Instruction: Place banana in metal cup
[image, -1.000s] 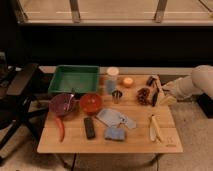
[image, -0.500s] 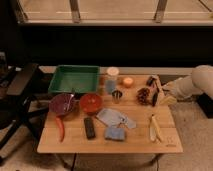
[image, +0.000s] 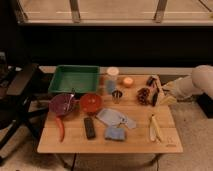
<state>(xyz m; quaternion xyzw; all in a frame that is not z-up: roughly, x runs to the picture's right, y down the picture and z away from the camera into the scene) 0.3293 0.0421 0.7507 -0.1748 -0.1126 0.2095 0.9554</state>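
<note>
**A:** Where is the banana?

**B:** The banana (image: 154, 127) lies flat on the counter (image: 70, 146), near the front right corner. It runs front to back and sits close to the right edge, with bare wood on both sides of it.

**A:** And the metal cup?

**B:** The metal cup (image: 117, 96) stands upright about mid-counter, just right of the red bowl (image: 91, 102) and in front of the pale blue cup (image: 112, 80). It is well apart from the banana, and mostly bare wood lies between them.

**A:** The gripper?

**B:** The gripper (image: 156, 94) is over the back right of the counter, right of the metal cup and behind the banana. It is part open, but I cannot tell whether it holds anything. The arm (image: 197, 82) comes in from the right and is cut off by the frame.

**A:** What crowds the edges?

**B:** The green tray (image: 75, 79) sits at the back left corner. The purple bowl (image: 62, 104) and the red chili (image: 61, 129) are along the left side, and the black remote (image: 89, 127) is just right of the chili. The most open wood is the front strip and the area around the banana.

**A:** Anything unclear?

**B:** A dark lump (image: 143, 95) sits just beside the gripper. I cannot tell what it is, or whether the two touch.
</note>
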